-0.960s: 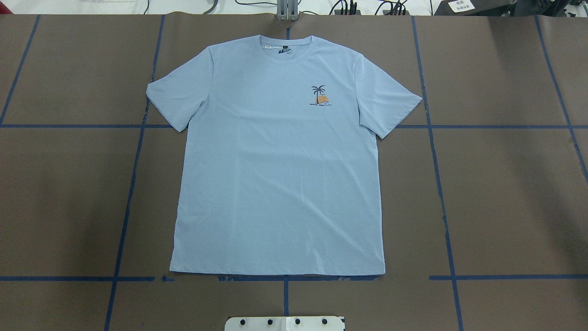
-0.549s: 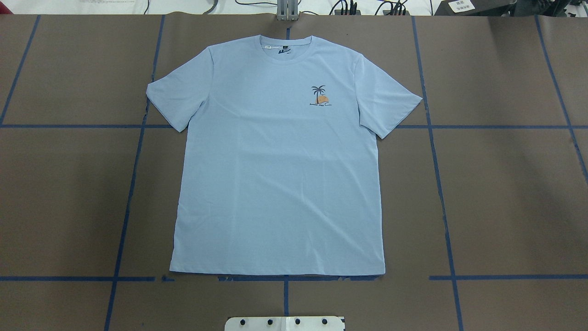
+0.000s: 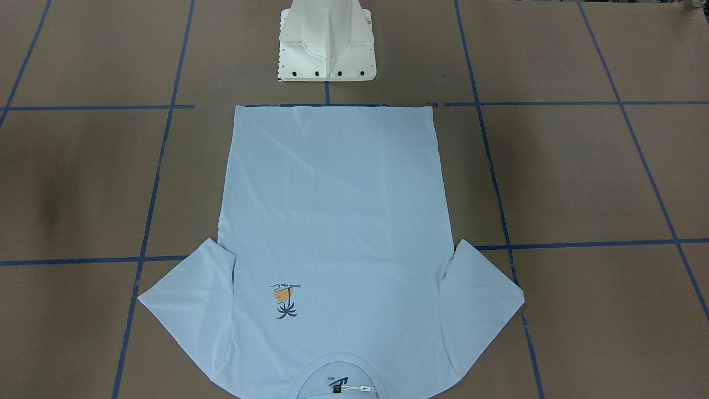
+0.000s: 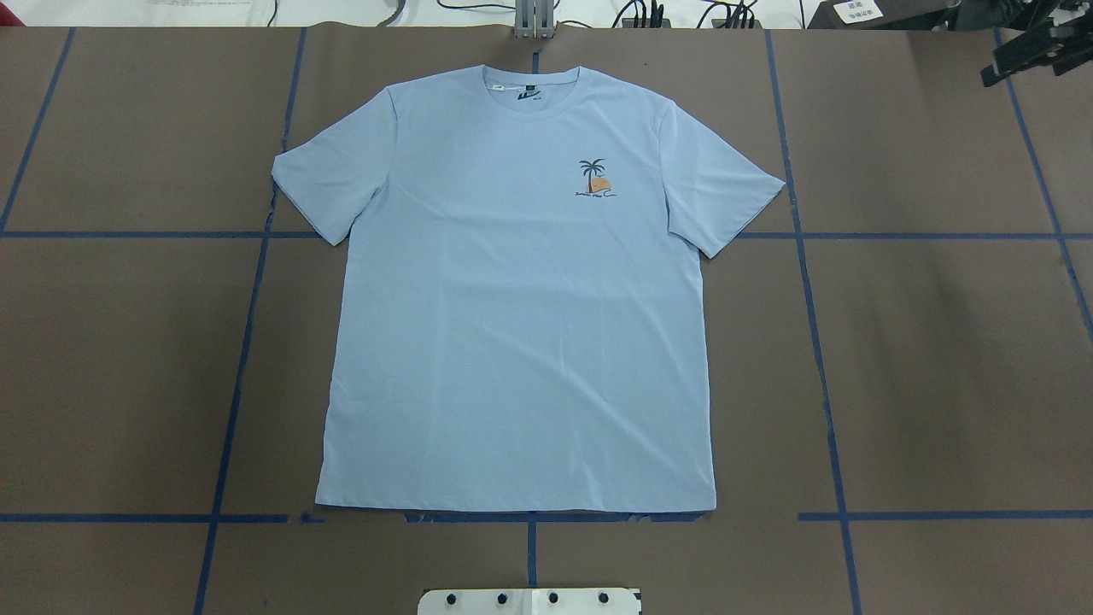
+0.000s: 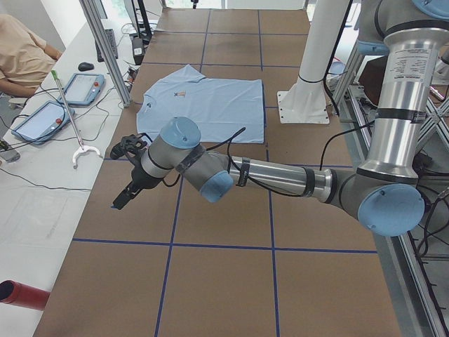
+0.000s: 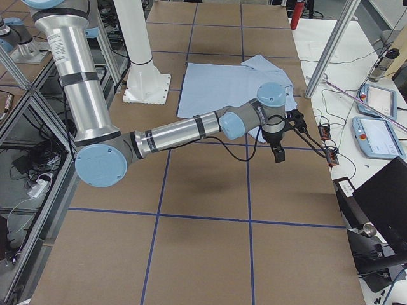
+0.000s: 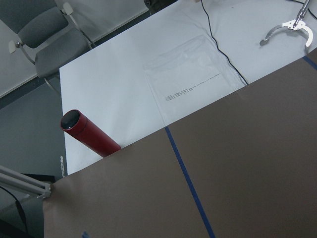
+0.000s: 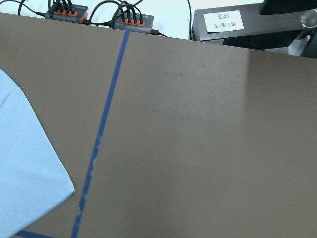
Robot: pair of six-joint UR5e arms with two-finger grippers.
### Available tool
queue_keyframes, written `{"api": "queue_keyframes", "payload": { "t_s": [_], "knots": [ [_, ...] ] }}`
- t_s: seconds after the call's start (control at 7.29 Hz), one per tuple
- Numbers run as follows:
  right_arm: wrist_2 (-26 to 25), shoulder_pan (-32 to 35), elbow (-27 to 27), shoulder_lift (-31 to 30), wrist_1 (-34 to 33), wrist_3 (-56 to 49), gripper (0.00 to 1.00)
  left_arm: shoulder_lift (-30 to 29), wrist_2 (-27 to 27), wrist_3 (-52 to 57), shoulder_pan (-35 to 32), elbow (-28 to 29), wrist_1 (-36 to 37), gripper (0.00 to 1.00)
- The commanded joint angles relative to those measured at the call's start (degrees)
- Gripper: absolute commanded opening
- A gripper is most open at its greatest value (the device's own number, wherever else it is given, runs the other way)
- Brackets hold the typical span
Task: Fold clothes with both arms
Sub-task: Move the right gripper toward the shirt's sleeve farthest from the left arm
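**Front-facing view:** A pale blue T-shirt point(image 3: 332, 221) lies flat and face up on the brown surface point(image 3: 581, 177). Its hem is toward the white pedestal base point(image 3: 327, 50), its collar is at the view's bottom edge, and both sleeves are spread.

**Overhead view:** The shirt sits squarely among blue tape lines point(image 4: 811, 342). A palm chest print point(image 4: 595, 179) and a dark neck label point(image 4: 529, 94) are showing. A black part of the right arm point(image 4: 1033, 47) juts in at the upper right corner, well apart from the cloth.

**Exterior left view:** The left arm point(image 5: 280, 179) stretches high above the surface. The left pincer point(image 5: 123, 200) angles down near the surface's edge, well apart from the shirt beyond it. Its fingers are spread. A person point(image 5: 21, 56) sits at the upper left.

**Exterior right view:** The right arm reaches out over the surface, and the right pincer point(image 6: 278, 154) hangs well apart from the shirt's nearer sleeve. Its fingers are spread.

**Left wrist view:** A red cylinder point(image 7: 89, 134) stands just past the surface's edge, and a grey chair point(image 7: 49, 39) stands behind it.

**Right wrist view:** A sleeve point(image 8: 25, 173) rests at the lower left, just beside a tape line.
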Motion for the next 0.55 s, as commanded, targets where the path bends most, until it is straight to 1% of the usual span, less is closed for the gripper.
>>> {"api": "queue_keyframes", "payload": {
  "t_s": [0.0, 0.14, 0.27, 0.41],
  "knots": [
    [-8.08, -9.72, -3.8, 3.14, 10.06, 16.46, 0.87, -0.15, -1.37, 0.04, 0.37, 0.02, 0.01, 1.0],
    [-12.92, -14.73, -6.52, 3.49, 16.14, 24.02, 0.73, -0.15, -1.37, 0.04, 0.37, 0.02, -0.07, 1.0],
    [-15.23, -17.31, -8.03, 3.58, 18.64, 25.58, 0.7, -0.15, -1.38, 0.13, 0.46, 0.02, -0.07, 1.0],
    [-16.82, -19.16, -9.0, 3.58, 18.92, 26.2, 0.57, -0.15, -1.38, 0.13, 0.46, 0.02, -0.16, 1.0]
  ]
}}
